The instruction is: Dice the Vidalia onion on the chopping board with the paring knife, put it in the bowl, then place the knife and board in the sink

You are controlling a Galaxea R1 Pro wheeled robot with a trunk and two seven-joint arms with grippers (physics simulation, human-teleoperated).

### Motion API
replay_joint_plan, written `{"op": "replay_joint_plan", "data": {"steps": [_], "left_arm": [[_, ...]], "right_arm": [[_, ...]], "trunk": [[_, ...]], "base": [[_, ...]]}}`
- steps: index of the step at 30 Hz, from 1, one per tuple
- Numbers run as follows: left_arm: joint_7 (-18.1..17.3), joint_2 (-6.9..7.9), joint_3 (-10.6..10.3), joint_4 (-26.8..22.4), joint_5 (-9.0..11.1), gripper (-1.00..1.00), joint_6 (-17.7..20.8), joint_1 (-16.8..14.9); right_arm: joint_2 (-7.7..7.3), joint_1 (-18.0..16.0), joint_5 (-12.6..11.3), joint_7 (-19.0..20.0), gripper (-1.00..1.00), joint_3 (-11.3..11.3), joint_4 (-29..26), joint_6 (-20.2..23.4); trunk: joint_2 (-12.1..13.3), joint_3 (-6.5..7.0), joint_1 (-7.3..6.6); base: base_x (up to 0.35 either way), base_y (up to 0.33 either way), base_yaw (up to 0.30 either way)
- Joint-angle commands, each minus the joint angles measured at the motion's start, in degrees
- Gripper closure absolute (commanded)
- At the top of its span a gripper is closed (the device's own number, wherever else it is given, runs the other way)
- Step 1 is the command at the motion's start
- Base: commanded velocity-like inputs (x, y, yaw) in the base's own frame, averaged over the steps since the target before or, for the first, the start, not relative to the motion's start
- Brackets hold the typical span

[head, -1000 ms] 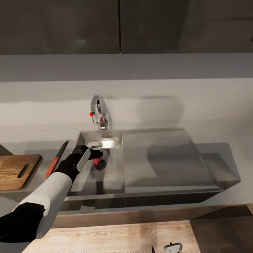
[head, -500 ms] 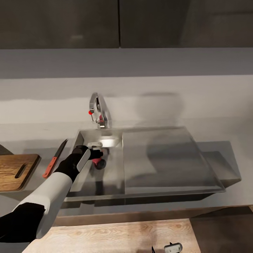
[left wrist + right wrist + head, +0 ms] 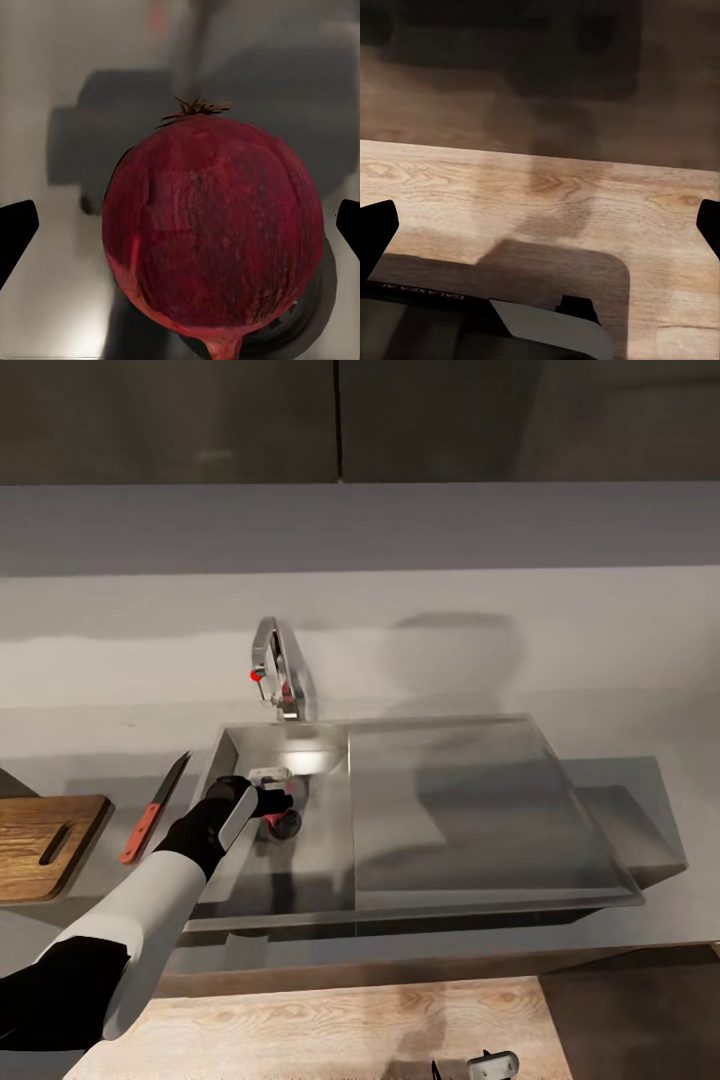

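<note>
The Vidalia onion (image 3: 284, 820), a small dark-red bulb, lies in the basin of the steel sink (image 3: 300, 882) near the drain. My left gripper (image 3: 277, 800) reaches down into the basin and stands open around it. Up close, the onion (image 3: 214, 232) sits between the two black fingertips (image 3: 15, 232), with a gap on either side. The paring knife (image 3: 152, 810) with its red handle lies on the countertop (image 3: 670, 760) left of the sink. Beside the knife rests the chopping board (image 3: 45, 845). My right gripper (image 3: 480, 1066) hangs low and open. The bowl is out of view.
A chrome tap (image 3: 275, 678) with a red knob stands behind the basin. The flat drainboard (image 3: 470, 810) spreads to the right. Dark wall cabinets (image 3: 340, 420) hang above. Pale wood floor (image 3: 585, 195) lies below my right gripper (image 3: 540, 225).
The head view has shifted a little, so everything sits slightly higher and further left. My left gripper stays open around the onion in the basin.
</note>
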Motion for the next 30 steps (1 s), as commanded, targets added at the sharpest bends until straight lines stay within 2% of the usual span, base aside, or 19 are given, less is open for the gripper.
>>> {"op": "replay_joint_plan", "data": {"steps": [1,21,22,26,30], "left_arm": [[0.5,0.03,-0.2,0.0,0.6,-1.00,0.2,0.0],[0.5,0.03,-0.2,0.1,0.6,-1.00,0.2,-0.1],[0.5,0.03,-0.2,0.1,0.6,1.00,0.2,-0.1],[0.5,0.03,-0.2,0.8,0.6,1.00,-2.6,0.0],[0.5,0.03,-0.2,1.4,0.6,1.00,-3.6,0.0]], "right_arm": [[0.02,0.0,0.6,-0.4,-1.00,-0.3,0.1,-0.1],[0.02,0.0,0.6,-0.4,-1.00,-0.3,0.1,-0.1],[0.02,0.0,0.6,-0.4,-1.00,-0.3,0.1,-0.1],[0.02,0.0,0.6,-0.4,-1.00,-0.3,0.1,-0.1],[0.02,0.0,0.6,-0.4,-1.00,-0.3,0.1,-0.1]], "trunk": [[-0.1,-0.09,0.03],[-0.1,-0.54,0.03],[-0.1,-0.54,0.03],[-0.1,-0.54,0.03],[-0.1,-0.54,0.03]], "base": [[0.000,0.000,0.000],[0.000,0.000,0.000],[0.000,0.000,0.000],[0.000,0.000,0.000],[0.000,0.000,0.000]]}}
